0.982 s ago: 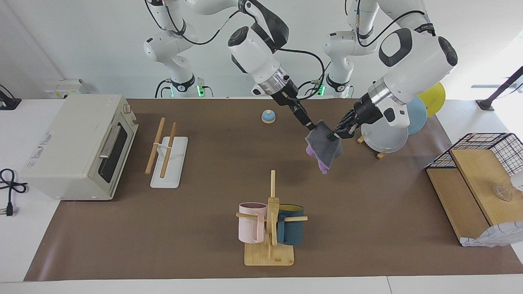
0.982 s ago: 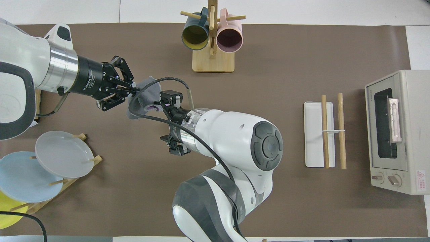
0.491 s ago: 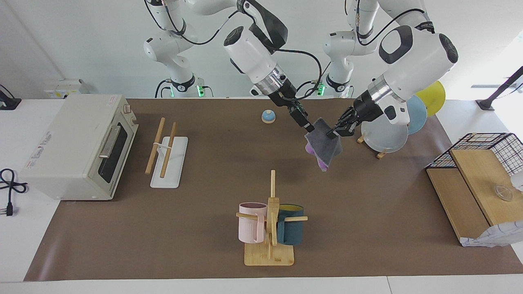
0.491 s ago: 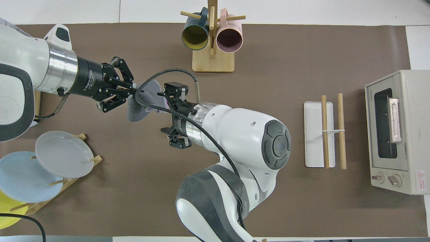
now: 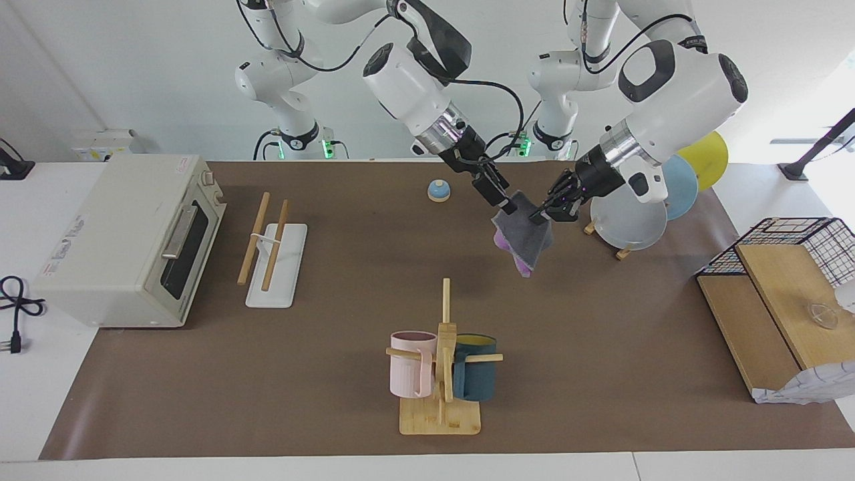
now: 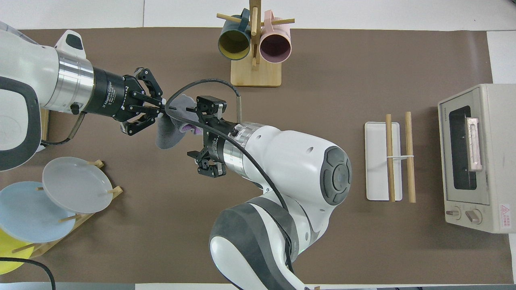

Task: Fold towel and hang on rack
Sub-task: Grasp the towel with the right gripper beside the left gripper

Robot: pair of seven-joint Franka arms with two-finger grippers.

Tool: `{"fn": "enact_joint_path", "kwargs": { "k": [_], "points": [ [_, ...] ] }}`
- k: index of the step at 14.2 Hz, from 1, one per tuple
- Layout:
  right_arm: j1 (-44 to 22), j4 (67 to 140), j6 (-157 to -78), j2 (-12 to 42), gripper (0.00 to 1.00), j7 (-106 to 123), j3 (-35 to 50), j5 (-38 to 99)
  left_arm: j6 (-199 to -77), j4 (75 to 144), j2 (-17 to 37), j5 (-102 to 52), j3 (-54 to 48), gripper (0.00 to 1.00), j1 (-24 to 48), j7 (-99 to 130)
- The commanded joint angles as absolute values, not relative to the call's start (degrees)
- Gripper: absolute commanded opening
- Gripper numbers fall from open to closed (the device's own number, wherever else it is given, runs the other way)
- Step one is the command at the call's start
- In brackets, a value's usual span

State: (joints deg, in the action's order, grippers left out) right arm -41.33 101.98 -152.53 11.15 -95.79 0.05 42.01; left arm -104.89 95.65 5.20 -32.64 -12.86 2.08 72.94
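Towel (image 5: 522, 234) in the air between both pincers over the worktop (image 5: 601, 374) near the plate stand (image 5: 624, 220), rack (image 5: 274, 250) just beside the oven (image 5: 127, 240) — at the right arm's end, mug stand (image 5: 441, 374) farthest from the robots.

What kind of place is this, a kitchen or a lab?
Most likely a robotics lab staged as a kitchen: a toaster oven, a mug stand with two mugs and a plate stand sit on a brown mat, while one of two robot arms holds a towel in the air.

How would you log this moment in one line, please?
purple-and-grey soft cloth towel: lifted | left tool: shut on towel | right tool: at towel corner | two-rod wooden rack: bare
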Motion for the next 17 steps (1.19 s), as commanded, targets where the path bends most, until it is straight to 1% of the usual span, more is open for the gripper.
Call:
{"fn": "enact_joint_path", "kwargs": {
  "k": [1, 3, 11, 14, 17],
  "points": [
    [-40.08, 100.73, -153.55, 11.77, 1.0, -93.71, 0.26, 43.24, -105.64, 97.29, 3.6, -34.01, -12.3, 0.0, 2.55, 74.88],
    [-39.73, 100.81, -153.54, 11.87, 1.0, -90.1, 0.26, 43.33, -105.64, 97.29, 3.52, -34.54, -12.3, 0.0, 2.55, 75.5],
    [-40.78, 100.9, -153.72, 11.86, 1.0, -90.35, 0.35, 43.42, -106.88, 97.29, 3.6, -34.63, -12.3, 0.0, 2.72, 77.87],
    [-39.82, 98.79, -153.55, 13.79, 1.0, -90.0, 0.35, 43.33, -106.88, 97.29, 3.52, -34.72, -12.39, 0.0, 2.72, 77.87],
    [-40.08, 98.7, -153.72, 13.89, 1.0, -89.91, 0.35, 43.5, -106.96, 97.29, 3.52, -34.89, -12.39, 0.0, 2.72, 78.05]
  ]
}}
